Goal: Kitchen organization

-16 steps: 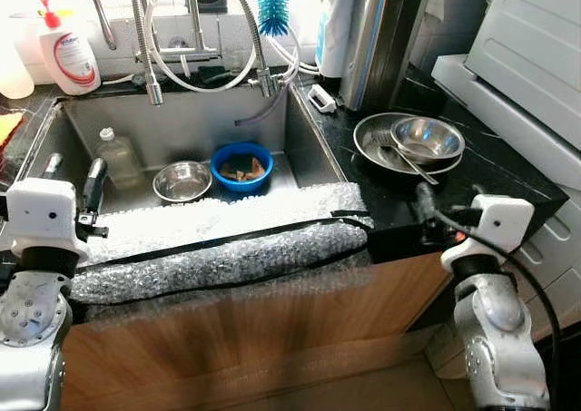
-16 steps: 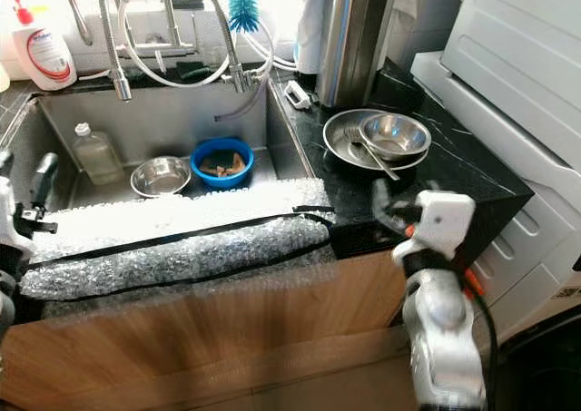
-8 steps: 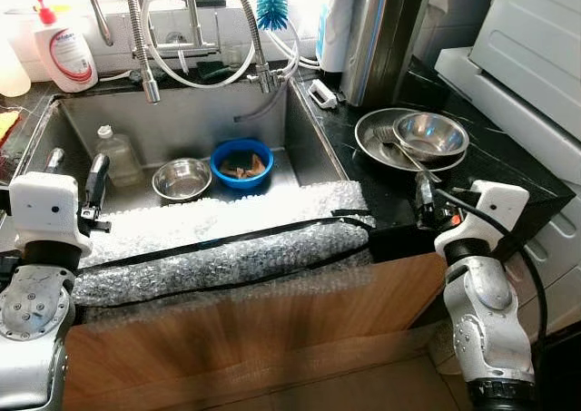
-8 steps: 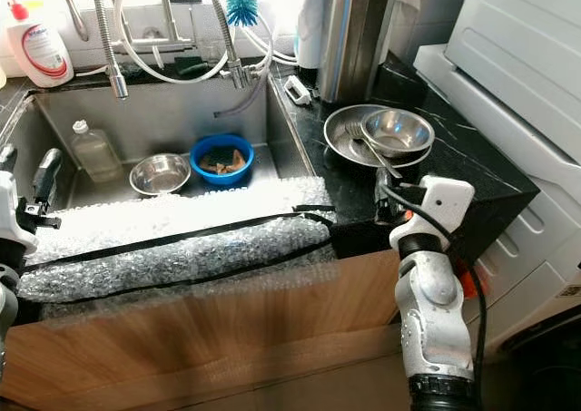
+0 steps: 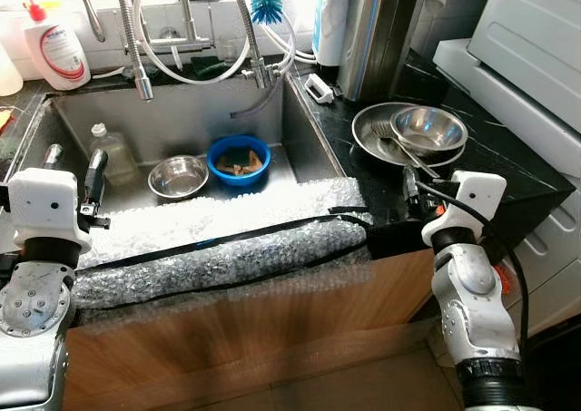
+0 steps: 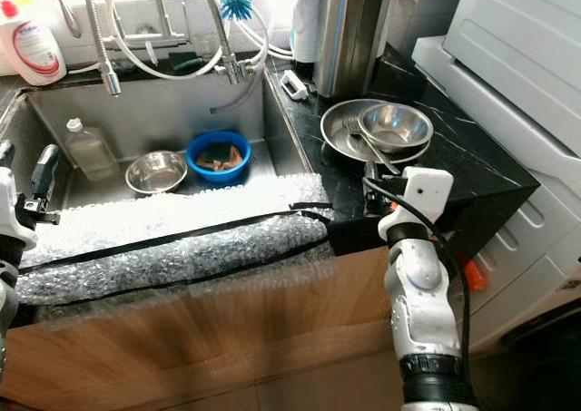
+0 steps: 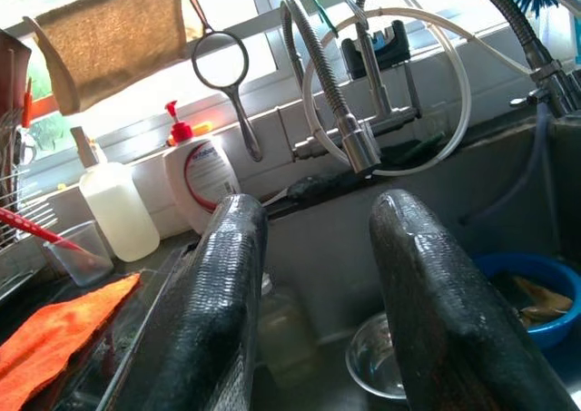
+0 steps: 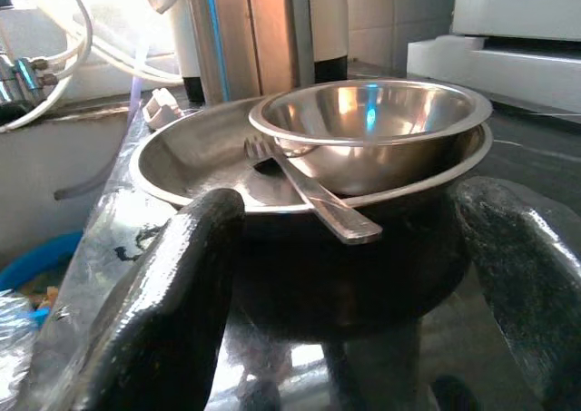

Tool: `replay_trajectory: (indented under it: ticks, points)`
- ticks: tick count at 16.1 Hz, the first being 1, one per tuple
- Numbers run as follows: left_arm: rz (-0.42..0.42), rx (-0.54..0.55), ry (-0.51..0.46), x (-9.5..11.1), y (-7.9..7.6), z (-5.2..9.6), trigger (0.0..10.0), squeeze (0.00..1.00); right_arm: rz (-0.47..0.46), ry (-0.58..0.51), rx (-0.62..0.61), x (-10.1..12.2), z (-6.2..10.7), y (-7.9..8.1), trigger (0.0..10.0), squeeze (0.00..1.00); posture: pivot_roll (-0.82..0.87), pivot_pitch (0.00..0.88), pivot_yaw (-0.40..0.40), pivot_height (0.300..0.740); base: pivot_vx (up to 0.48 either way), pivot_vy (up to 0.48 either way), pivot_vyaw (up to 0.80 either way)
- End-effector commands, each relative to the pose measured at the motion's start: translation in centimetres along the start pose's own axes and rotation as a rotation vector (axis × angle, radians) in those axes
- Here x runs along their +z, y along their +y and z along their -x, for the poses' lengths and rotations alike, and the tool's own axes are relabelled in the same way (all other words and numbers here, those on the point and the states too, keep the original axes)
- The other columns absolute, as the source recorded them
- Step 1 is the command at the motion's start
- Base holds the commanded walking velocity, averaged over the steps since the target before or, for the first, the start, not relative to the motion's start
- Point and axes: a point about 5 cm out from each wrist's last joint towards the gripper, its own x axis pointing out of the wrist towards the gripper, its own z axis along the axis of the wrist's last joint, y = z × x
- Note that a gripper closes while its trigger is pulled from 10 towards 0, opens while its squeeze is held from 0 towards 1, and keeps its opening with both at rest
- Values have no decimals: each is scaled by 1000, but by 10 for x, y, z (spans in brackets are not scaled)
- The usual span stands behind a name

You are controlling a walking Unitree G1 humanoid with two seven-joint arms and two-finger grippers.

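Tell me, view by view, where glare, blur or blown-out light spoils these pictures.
Left wrist view: window overexposed, both fingers close and soft. Right wrist view: blue streak reflected in the steel bowl, fingers blurred by nearness. Eye views: bubble wrap on the sink edge glares white; wooden panel smeared below it.

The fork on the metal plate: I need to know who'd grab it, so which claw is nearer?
Right. The right claw is open just in front of the fork; the left claw is at the sink's near left corner.
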Motion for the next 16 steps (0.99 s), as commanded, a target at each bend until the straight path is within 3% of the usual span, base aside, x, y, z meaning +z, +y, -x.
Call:
replay_trajectory:
  ticks: [1, 2, 3, 4, 5, 6, 8, 13, 14, 15, 16]
  points:
    - [-5, 16, 8, 0, 2, -1, 10000, 0, -7, -16, -10, 3, -3, -1, 10000, 0, 46, 123, -17, 740, 0, 0, 0]
    - [-4, 17, 9, 0, 1, -1, 10000, 0, 7, -10, -2, 3, -5, 0, 10000, 0, 47, 123, -18, 740, 0, 0, 0]
    - [-4, 17, 10, 0, 1, -1, 10000, 0, 4, -11, 1, 3, -6, 1, 9333, 0, 49, 124, -18, 740, 0, 0, 0]
    - [-4, 17, 10, 0, 1, -1, 10000, 0, 4, -12, 2, 3, -6, 1, 4941, 0, 49, 124, -18, 740, 0, 0, 0]
    - [-3, 20, 9, 0, 1, -1, 10000, 0, -2, -18, 4, 3, -8, 1, 1490, 0, 50, 125, -20, 740, 0, 0, 0]
    - [-3, 21, 11, 0, 1, -1, 10000, 0, -8, -23, 7, 3, -9, 2, 3490, 0, 50, 125, -21, 740, 0, 0, 0]
    - [-4, 22, 11, 0, 0, -1, 10000, 0, -6, -17, 9, 2, -9, 2, 10000, 0, 51, 125, -21, 740, 0, 0, 0]
    - [-5, 29, 12, 0, -1, -2, 10000, 0, -17, -18, 26, -1, -8, 6, 10000, 0, 51, 121, -21, 740, 0, 0, 0]
    - [-5, 29, 11, 0, -1, -2, 10000, 0, -18, -19, 28, -1, -8, 6, 6784, 0, 51, 122, -22, 740, 0, 0, 0]
    - [-6, 29, 10, 0, -1, -2, 10000, 0, -19, -21, 30, -1, -8, 7, 0, 0, 52, 119, -22, 740, 0, 0, 0]
    - [-5, 31, 10, 0, -1, -2, 10000, 0, -20, -23, 33, -1, -8, 7, 0, 0, 53, 120, -23, 740, 0, 0, 0]
